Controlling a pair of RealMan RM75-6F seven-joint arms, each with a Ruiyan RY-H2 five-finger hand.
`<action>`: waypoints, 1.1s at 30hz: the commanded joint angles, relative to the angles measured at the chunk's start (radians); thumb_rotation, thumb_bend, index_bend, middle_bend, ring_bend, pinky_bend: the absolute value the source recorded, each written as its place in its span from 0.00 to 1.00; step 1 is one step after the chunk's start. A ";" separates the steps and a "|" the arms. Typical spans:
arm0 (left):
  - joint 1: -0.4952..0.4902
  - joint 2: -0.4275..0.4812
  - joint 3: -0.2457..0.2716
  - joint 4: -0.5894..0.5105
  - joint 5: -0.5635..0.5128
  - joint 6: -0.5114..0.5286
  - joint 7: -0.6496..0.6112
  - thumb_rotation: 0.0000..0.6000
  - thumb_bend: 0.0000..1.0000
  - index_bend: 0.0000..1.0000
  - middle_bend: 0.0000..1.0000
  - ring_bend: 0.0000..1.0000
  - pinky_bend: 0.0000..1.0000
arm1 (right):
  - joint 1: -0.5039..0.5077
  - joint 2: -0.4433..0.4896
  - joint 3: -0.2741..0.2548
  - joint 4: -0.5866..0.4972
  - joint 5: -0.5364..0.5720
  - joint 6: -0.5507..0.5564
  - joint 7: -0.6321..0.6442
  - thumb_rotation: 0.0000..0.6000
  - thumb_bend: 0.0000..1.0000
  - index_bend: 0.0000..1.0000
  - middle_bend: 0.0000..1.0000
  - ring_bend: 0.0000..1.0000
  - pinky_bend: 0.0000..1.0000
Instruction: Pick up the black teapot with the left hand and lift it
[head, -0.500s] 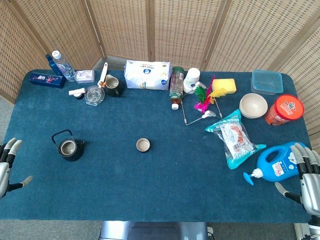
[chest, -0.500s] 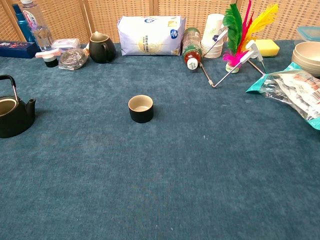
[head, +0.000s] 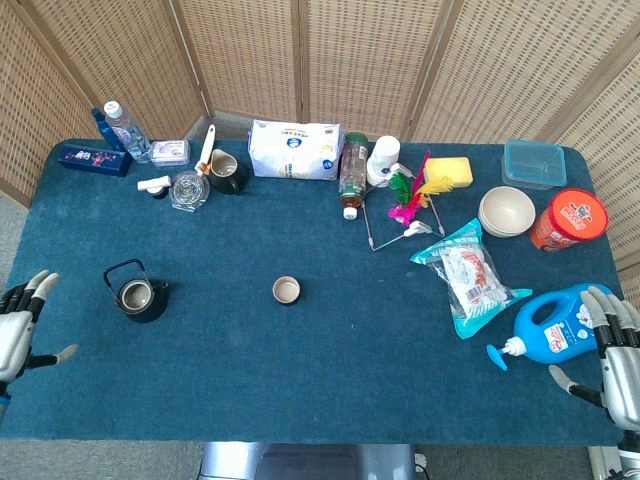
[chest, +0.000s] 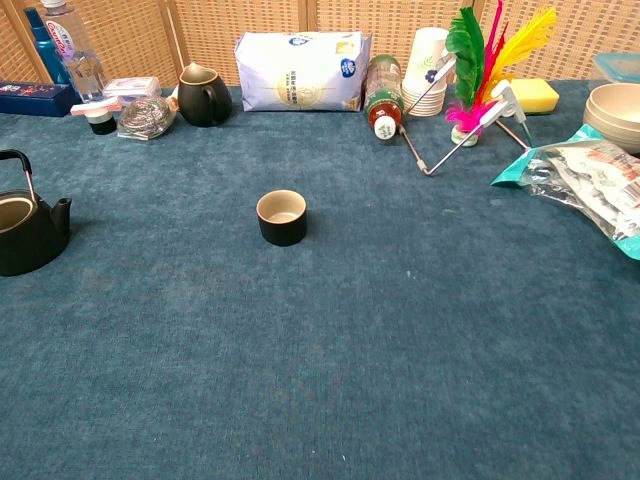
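Black teapot (head: 138, 295) sits untouched while left hand (head: 20, 325) hovers nearby, fingers spread, holding nothing

black teapot (chest: 28, 230) sits upright, left of small cup (chest: 282, 217).

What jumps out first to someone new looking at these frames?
The bright pink, green and yellow feather toy at the back centre of the blue table, and the blue detergent bottle at the right edge beside the right robot hand. The black teapot sits alone at the left, apart from the open left robot hand.
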 joint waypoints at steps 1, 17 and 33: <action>-0.130 0.059 -0.076 0.020 -0.125 -0.240 -0.135 1.00 0.24 0.00 0.00 0.00 0.02 | 0.002 0.000 0.000 0.000 0.003 -0.004 0.000 1.00 0.00 0.00 0.00 0.00 0.00; -0.341 0.037 -0.133 0.169 -0.361 -0.603 -0.108 1.00 0.25 0.00 0.00 0.00 0.02 | 0.003 0.000 0.004 0.000 0.016 -0.009 0.000 1.00 0.00 0.00 0.00 0.00 0.00; -0.496 -0.007 -0.121 0.229 -0.411 -0.793 -0.100 1.00 0.26 0.04 0.01 0.01 0.07 | 0.007 -0.002 0.002 0.001 0.018 -0.017 0.000 1.00 0.00 0.00 0.00 0.00 0.00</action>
